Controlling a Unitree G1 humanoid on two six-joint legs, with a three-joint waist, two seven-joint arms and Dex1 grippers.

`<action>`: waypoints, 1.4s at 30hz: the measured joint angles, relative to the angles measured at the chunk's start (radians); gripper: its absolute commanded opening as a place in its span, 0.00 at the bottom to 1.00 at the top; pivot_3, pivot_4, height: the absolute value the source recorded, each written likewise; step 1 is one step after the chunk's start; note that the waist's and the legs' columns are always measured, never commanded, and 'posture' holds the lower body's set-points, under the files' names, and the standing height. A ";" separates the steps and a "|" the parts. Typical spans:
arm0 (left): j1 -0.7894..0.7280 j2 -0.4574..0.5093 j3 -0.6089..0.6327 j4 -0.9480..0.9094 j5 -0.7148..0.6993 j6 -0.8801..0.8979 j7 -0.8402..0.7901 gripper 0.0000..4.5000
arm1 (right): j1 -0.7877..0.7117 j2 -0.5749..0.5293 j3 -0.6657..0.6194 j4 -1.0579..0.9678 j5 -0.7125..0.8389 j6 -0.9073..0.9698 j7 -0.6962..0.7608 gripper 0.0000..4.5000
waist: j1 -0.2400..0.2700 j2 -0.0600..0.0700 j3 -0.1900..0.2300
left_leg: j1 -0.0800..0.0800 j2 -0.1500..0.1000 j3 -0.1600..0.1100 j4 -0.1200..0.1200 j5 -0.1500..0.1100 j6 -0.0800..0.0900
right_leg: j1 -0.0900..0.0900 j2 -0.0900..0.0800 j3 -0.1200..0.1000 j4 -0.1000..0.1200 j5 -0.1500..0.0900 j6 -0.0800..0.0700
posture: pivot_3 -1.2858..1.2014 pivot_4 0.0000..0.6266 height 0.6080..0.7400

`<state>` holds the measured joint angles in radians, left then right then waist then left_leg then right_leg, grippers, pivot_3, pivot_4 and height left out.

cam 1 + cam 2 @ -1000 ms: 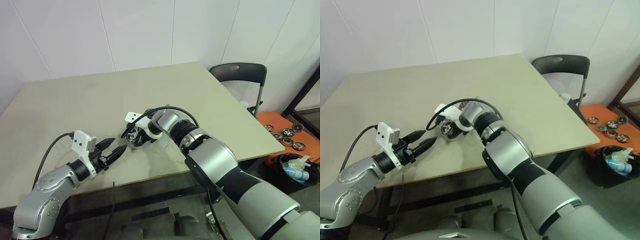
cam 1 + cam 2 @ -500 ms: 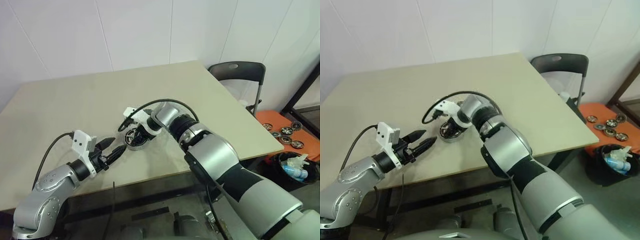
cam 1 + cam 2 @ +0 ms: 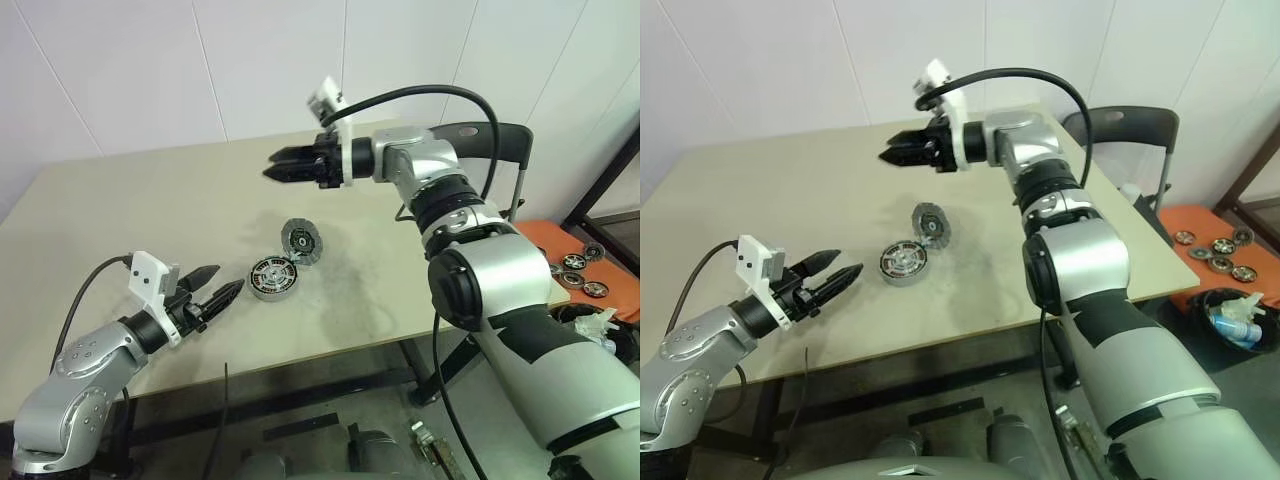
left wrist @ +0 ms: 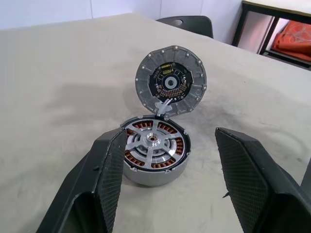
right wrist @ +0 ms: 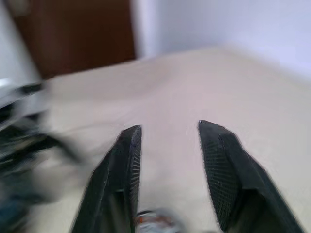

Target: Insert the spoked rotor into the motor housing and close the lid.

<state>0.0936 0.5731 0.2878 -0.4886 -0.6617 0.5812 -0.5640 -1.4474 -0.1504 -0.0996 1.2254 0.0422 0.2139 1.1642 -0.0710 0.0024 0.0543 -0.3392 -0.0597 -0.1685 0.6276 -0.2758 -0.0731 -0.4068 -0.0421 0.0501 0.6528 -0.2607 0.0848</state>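
The motor housing (image 4: 156, 174) stands on the table (image 3: 120, 200) with the spoked rotor (image 4: 152, 141) lying flat inside it, over the coppery windings. The lid (image 4: 170, 82) stands upright on its hinge at the housing's far edge, ribbed inner face showing; it is also seen from the head camera as the lid (image 3: 301, 241). My left gripper (image 3: 228, 279) is open just left of the housing (image 3: 273, 278), its fingers (image 4: 109, 170) spread narrower than the cup. My right gripper (image 3: 270, 167) hangs high above the table, pointing left, open and empty.
A dark folding chair (image 3: 480, 145) stands at the table's far right corner. An orange tray (image 3: 545, 245) with several dark-rimmed wheels (image 3: 574, 262) and a black bin (image 3: 590, 335) sit on the floor to the right. Bare tabletop surrounds the housing.
My right gripper has lifted off the housing and swung high up over the table. The lid is now uncovered and stands open. The left gripper has stayed put.
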 measured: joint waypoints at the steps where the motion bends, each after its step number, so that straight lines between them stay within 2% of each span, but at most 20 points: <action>1: -0.008 0.007 0.007 0.010 0.005 -0.005 -0.001 0.69 | 0.021 -0.005 -0.001 0.002 0.000 -0.019 -0.032 0.18 | 0.000 0.000 0.000 | 0.000 0.000 0.000 0.000 0.000 0.000 | 0.000 0.000 0.000 0.000 0.000 0.000 | 0.52 0.00 1.00; 3: -0.030 0.015 0.024 0.029 0.020 -0.029 -0.005 0.69 | 0.061 -0.011 -0.001 0.019 -0.002 -0.030 -0.088 0.02 | 0.001 0.000 0.000 | 0.000 0.000 0.001 0.001 0.000 0.000 | 0.000 0.001 0.000 0.000 0.000 0.000 | 0.52 0.00 1.00; 4: -0.038 0.016 0.033 0.041 0.022 -0.044 -0.008 0.69 | 0.077 -0.011 -0.001 0.027 -0.004 -0.030 -0.109 0.01 | 0.000 0.000 0.000 | 0.000 -0.001 0.001 0.001 0.000 0.000 | 0.000 0.000 0.001 0.000 0.000 0.000 | 0.52 0.00 1.00; 9: -0.069 0.082 0.089 0.122 0.043 -0.093 -0.055 0.69 | 0.174 -0.019 -0.025 0.045 0.004 -0.025 -0.257 0.01 | 0.001 0.000 0.000 | 0.000 0.000 0.001 0.001 0.000 0.000 | 0.000 0.001 0.001 0.000 0.000 0.000 | 0.52 0.00 1.00; 13: -0.073 0.117 0.128 0.153 0.042 -0.098 -0.084 0.69 | 0.235 -0.021 -0.044 0.061 0.020 -0.014 -0.309 0.01 | 0.000 0.000 0.000 | 0.000 0.000 0.001 0.001 0.000 0.000 | 0.000 0.001 0.001 -0.001 0.000 0.000 | 0.52 0.00 1.00; 20: -0.088 0.116 0.122 0.154 0.042 -0.095 -0.084 0.69 | 0.260 -0.011 -0.052 0.066 0.029 -0.006 -0.342 0.01 | 0.000 0.000 0.000 | 0.000 0.000 0.001 0.001 0.000 0.000 | 0.001 0.001 0.001 0.000 0.000 0.000 | 0.52 0.00 1.00; 26: -0.088 0.112 0.114 0.153 0.042 -0.092 -0.084 0.69 | 0.278 0.020 -0.036 0.066 0.028 0.011 -0.270 0.01 | 0.000 0.000 0.000 | 0.000 0.000 0.001 0.001 0.000 0.000 | 0.001 0.001 0.001 0.000 0.000 0.000 | 0.52 0.00 1.00; 36: -0.097 0.096 0.085 0.153 0.042 -0.089 -0.081 0.69 | 0.278 0.048 0.079 0.000 0.011 0.066 0.005 0.01 | -0.001 0.000 0.000 | 0.000 0.000 0.001 0.001 0.000 0.000 | 0.001 0.001 0.001 0.000 0.000 0.000 | 0.52 0.00 1.00; 42: -0.097 0.091 0.081 0.153 0.042 -0.088 -0.075 0.69 | 0.278 0.069 0.118 -0.024 0.006 0.076 0.040 0.01 | 0.000 0.000 0.000 | 0.000 0.000 0.001 0.001 0.000 0.000 | 0.001 0.001 0.001 0.000 0.000 0.000 | 0.52 0.00 1.00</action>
<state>-0.0036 0.6643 0.3692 -0.3358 -0.6193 0.4928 -0.6390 -1.1691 -0.0814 0.0186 1.2011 0.0483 0.2895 1.2045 -0.0706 0.0026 0.0543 -0.3388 -0.0597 -0.1678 0.6288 -0.2758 -0.0728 -0.4061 -0.0410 0.0510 0.6527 -0.2602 0.0850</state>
